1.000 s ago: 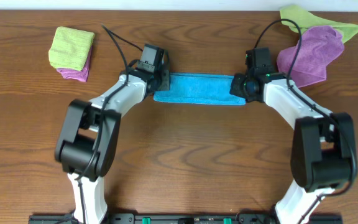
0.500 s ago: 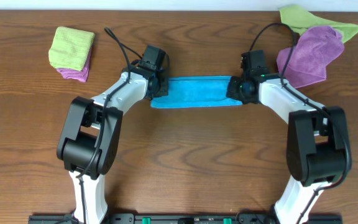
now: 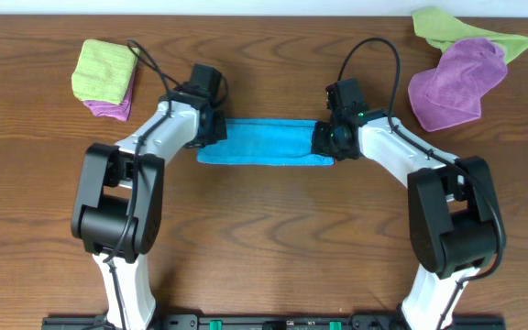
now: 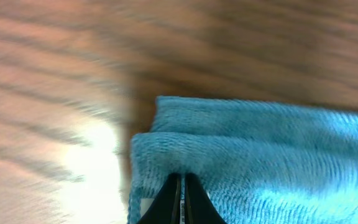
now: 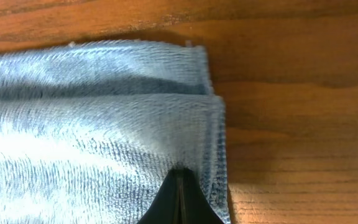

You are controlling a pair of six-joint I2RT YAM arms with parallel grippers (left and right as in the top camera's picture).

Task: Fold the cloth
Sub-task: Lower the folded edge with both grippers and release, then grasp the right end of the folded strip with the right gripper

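Cloth (image 3: 264,153): bright blue, plain, with a fine ribbed pile. Table (image 3: 264,247): mid-brown wood with darker grain streaks. Folded green cloth (image 3: 105,64): lime; folded magenta cloth (image 3: 113,108): pinkish purple; purple cloth (image 3: 455,87): plain violet; loose green cloth (image 3: 470,29): yellow-lime.

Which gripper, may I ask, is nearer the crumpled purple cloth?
Right. The right gripper pinches the blue cloth end facing the purple cloth; the left gripper pinches the far end.

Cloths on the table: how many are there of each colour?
Blue: 1, the blue cloth in the middle.
Green: 2, the folded green cloth and the crumpled green cloth.
Purple: 2, the folded purple cloth and the crumpled purple cloth.
Total: 5.
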